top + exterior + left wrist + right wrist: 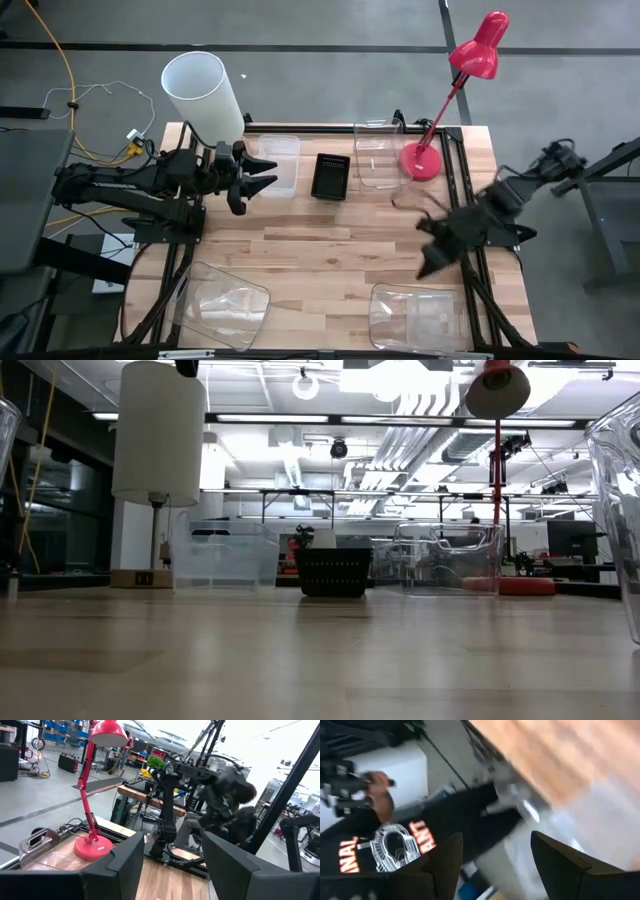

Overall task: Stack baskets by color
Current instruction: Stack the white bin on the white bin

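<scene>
A frosted white basket (pixel 281 160), a black perforated basket (pixel 331 176) and a clear tub (pixel 378 155) rest on their bases in a row along the table's far side. Two more clear tubs (pixel 225 305) (pixel 418 315) sit at the near edge. The low view shows the frosted basket (pixel 225 560), black basket (pixel 333 572) and clear tub (pixel 450 560) side by side. My left gripper (pixel 262 178) hovers open, level, just left of the frosted basket. My right gripper (pixel 432 258) is blurred at the table's right side, above the near right tub, open with nothing between its fingers (pixel 445 865).
A white cylindrical lampshade (pixel 205 92) stands at the far left corner. A red desk lamp (pixel 424 160) has its base beside the far clear tub. Bare wood (pixel 330 250) lies mid-table. A person in a black printed shirt (pixel 385 845) shows beyond the table's edge.
</scene>
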Robot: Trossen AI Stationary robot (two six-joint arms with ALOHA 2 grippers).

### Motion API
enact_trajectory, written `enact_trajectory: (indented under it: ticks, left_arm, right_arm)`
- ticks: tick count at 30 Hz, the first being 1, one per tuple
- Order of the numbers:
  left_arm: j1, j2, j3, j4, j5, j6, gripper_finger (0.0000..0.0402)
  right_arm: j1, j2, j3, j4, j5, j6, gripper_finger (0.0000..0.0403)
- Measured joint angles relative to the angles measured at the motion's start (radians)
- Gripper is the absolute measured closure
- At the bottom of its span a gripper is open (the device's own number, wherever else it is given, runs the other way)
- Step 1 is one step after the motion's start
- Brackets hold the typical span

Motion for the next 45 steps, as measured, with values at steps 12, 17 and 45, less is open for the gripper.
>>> enact_trajectory:
  ticks: [12, 17, 45]
  left_arm:
    - [0.000, 0.000, 0.000, -0.001, 0.001, 0.018, 0.0216]
    - [0.000, 0.000, 0.000, -0.001, 0.001, 0.018, 0.0216]
    - [0.000, 0.000, 0.000, 0.000, 0.001, -0.011, 0.0216]
  right_arm:
    - [0.506, 0.076, 0.000, -0.011, 0.296, 0.565, 0.0180]
    - [0.505, 0.170, -0.001, 0.010, 0.299, 0.536, 0.0180]
    - [0.531, 0.231, -0.004, 0.013, 0.515, 0.362, 0.0392]
